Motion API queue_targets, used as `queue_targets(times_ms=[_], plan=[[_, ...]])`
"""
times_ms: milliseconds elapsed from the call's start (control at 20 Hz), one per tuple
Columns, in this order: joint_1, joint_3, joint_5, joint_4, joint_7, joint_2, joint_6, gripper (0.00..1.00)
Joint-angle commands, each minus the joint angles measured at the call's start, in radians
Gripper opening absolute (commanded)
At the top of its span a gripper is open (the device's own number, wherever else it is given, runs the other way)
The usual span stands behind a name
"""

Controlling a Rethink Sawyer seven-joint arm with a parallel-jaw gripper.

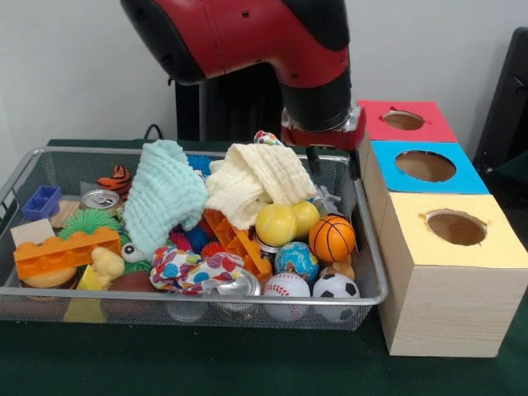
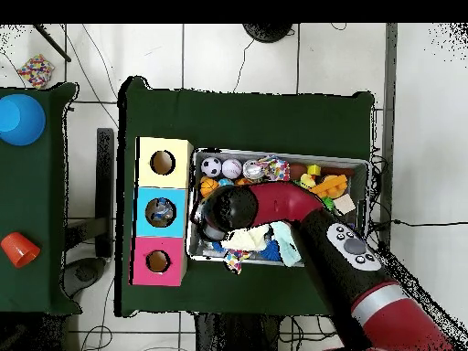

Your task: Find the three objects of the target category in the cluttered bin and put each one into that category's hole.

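The wire bin (image 1: 355, 299) is heaped with clutter. Three cloths lie in it: a light blue one (image 1: 165, 194), a cream one (image 1: 256, 181) and a patterned one (image 1: 194, 268). At its right end sit a basketball (image 1: 332, 238), a baseball (image 1: 286, 290), a soccer ball (image 1: 336, 289), a globe ball (image 1: 297, 260) and two yellow balls (image 1: 276, 224). My gripper (image 1: 334, 165) hangs over the bin's far right corner, beside the blue box, its dark fingers apart with nothing seen between them. From overhead the wrist (image 2: 212, 216) covers the bin's box-side end (image 2: 274, 153).
Three boxes with round holes stand against the bin: red (image 1: 404, 120), blue (image 1: 425, 167), yellow (image 1: 455, 228). Something lies inside the blue hole (image 2: 161, 212). Orange bricks (image 1: 66, 252), a blue brick (image 1: 41, 202) and cans (image 1: 101, 199) fill the bin's left half.
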Motion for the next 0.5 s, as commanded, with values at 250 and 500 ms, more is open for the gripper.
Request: queue_targets(times_ms=[250,500], plan=[[0.093,-0.125,-0.064,-0.032,-0.025,-0.121,0.122,1.0],[0.166,-0.192,-0.094,-0.055,0.005,-0.166,0.155,1.0]])
